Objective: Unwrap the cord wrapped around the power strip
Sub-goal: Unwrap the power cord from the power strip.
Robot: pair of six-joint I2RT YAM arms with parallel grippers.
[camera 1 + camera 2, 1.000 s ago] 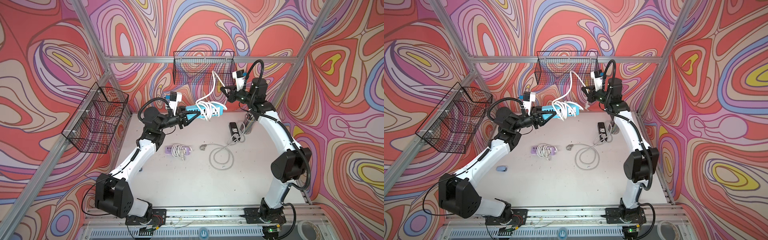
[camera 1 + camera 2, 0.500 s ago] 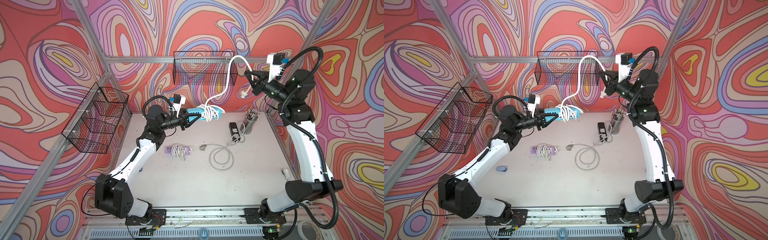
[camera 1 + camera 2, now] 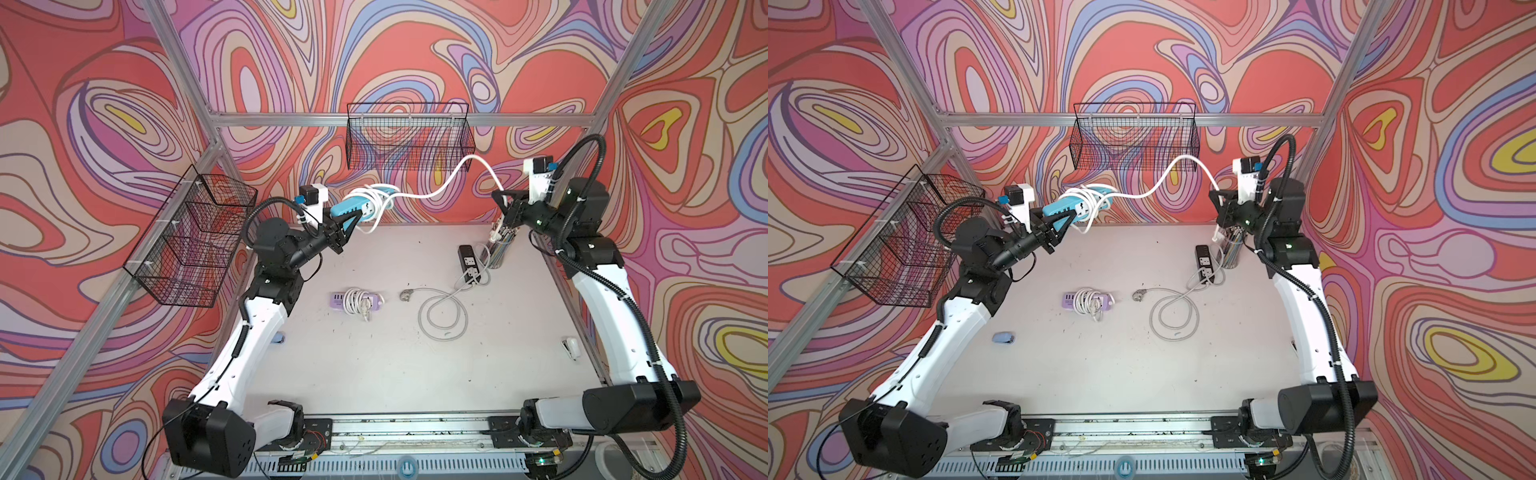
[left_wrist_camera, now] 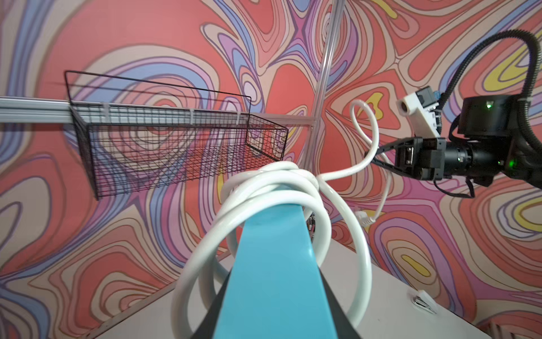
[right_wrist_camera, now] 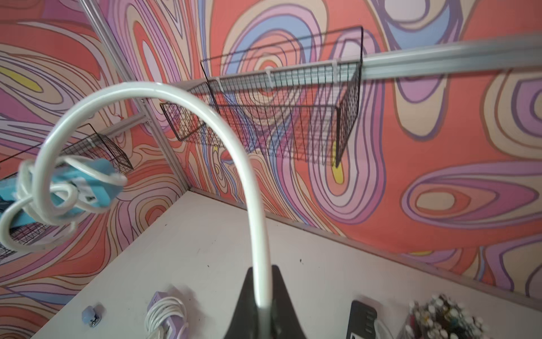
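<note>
Two claws held one white cord strung between them. Since half a second earlier, the right claw (image 3: 500, 197) had dropped from high beside the wire basket (image 3: 409, 139) and sat lower, well apart from the left claw (image 3: 351, 218). A turquoise power strip (image 3: 347, 206) jutted forward out of the left claw, raised above the table (image 3: 374, 353), with several loose loops of cord (image 3: 419, 195) bunched around its far half. One free length rose from those loops in an arch and came down into the right claw. Left claw fingers were clamped on the strip's near end. Right claw fingers were pinched tight on the cord, whose plug end dangled just below that claw.
</note>
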